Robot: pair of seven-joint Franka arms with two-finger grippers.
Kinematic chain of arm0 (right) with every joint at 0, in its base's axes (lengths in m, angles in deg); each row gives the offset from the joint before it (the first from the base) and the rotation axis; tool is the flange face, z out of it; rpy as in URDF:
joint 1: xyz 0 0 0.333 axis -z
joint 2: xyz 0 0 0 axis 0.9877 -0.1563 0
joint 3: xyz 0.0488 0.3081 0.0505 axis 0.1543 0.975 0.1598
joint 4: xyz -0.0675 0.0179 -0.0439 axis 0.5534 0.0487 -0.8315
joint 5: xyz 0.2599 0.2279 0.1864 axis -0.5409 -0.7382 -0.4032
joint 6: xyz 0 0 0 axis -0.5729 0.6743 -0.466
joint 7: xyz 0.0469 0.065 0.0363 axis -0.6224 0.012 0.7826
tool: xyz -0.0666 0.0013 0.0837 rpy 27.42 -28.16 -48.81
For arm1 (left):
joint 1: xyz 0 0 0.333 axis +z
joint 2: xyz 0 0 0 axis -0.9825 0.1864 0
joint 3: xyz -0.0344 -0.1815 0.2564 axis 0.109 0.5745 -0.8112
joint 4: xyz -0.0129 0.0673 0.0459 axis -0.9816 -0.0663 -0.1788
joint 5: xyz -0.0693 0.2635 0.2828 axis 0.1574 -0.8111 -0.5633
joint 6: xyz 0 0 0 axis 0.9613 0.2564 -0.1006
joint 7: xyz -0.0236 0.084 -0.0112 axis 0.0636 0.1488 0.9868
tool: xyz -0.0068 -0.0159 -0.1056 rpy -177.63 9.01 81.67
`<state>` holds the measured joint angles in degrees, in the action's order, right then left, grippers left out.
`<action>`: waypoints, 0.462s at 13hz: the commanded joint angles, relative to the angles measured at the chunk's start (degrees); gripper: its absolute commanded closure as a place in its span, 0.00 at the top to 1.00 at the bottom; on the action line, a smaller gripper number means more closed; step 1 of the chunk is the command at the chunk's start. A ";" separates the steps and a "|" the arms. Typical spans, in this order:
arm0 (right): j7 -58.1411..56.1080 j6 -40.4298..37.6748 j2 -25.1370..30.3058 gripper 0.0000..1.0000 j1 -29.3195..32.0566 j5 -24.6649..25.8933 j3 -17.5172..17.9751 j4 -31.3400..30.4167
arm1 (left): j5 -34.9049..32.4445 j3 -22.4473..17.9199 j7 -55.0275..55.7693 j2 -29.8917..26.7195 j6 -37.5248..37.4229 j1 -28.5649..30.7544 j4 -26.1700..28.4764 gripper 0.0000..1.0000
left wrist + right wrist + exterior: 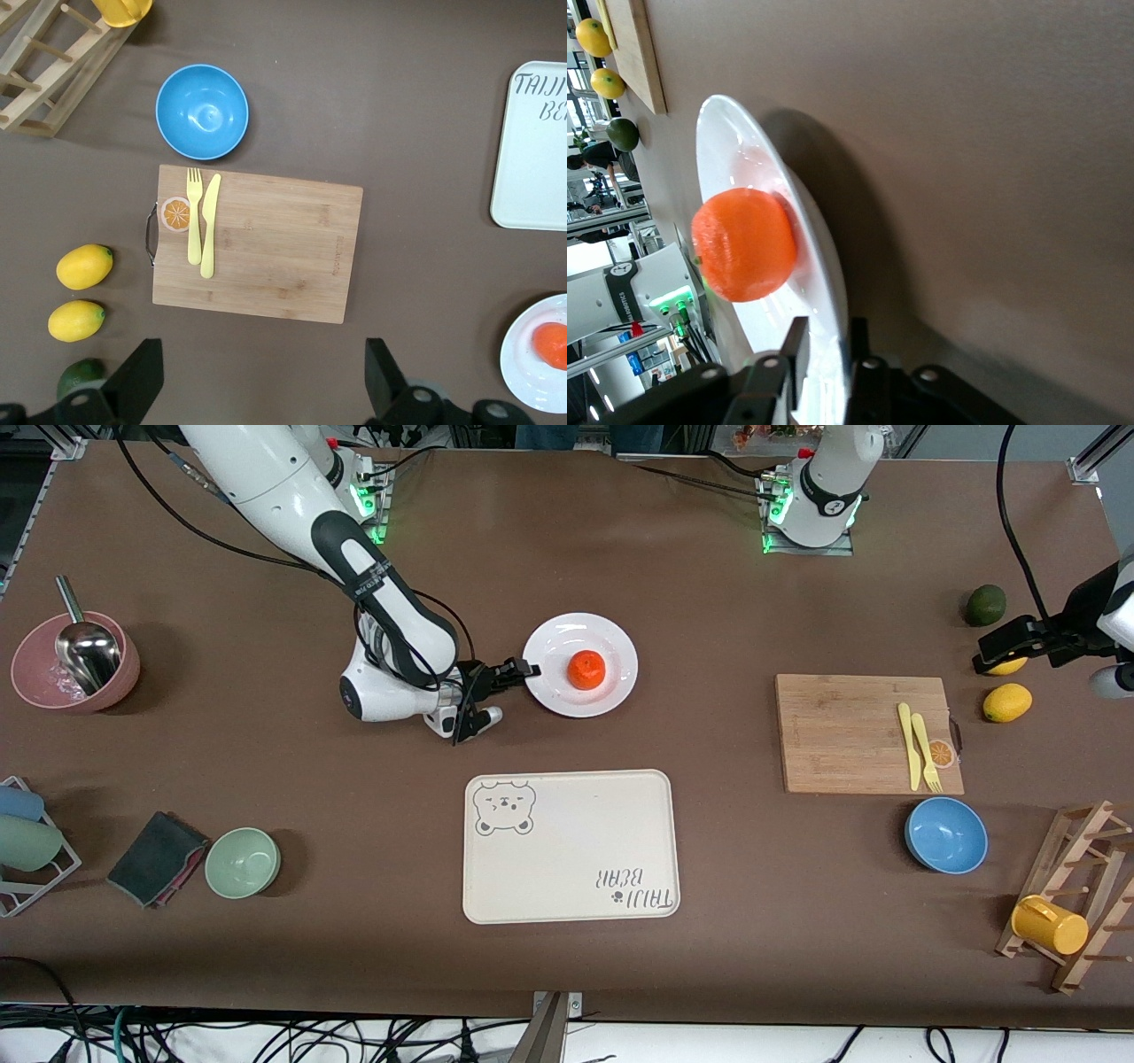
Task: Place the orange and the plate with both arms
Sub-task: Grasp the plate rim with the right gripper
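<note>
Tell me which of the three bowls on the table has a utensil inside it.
The pink bowl at the right arm's end of the table holds a metal ladle. The green bowl and blue bowl hold nothing.

"TAIJI BEAR" on cream tray [567,850]

Table [709,602]: dark brown, plain. Plate [611,638]: glossy white, no pattern. Orange [586,670]: reddish-orange, dimpled skin. Tray [576,850]: cream w/ grey bear face at one corner, grey lettering at the other. Cutting board [842,735]: light wood grain w/ orange-slice pic at its edge. Fork [928,755] & knife [909,746]: pale yellow. Bowls: blue [946,835], pale green [243,862], pink [35,682] w/ a silver ladle [84,646]. Lemons [1007,702]: yellow; avocado [985,605]: dark green. Mug [1050,925]: yellow. Arms: white w/ black; right gripper [524,670] & left gripper [997,654] black.
</note>
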<state>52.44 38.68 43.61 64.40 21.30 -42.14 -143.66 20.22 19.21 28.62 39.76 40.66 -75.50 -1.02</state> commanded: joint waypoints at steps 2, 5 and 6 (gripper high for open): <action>-2.03 0.79 -1.30 0.06 0.08 -1.47 0.40 0.29 | 1.74 -0.08 -1.46 0.86 -0.09 0.47 -1.68 1.00; -2.03 0.00 -0.69 0.00 0.16 -1.47 0.49 0.46 | 1.83 0.01 -1.55 0.95 -0.09 -0.06 -1.68 1.00; -2.03 -0.79 -0.16 0.00 0.34 -1.47 0.49 0.72 | 1.83 0.01 -1.55 1.04 -0.09 0.12 -1.68 1.00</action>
<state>51.02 37.86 43.09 64.45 20.79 -41.89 -143.31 20.27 19.47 28.59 40.02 40.76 -75.53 -1.28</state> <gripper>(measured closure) 0.952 0.000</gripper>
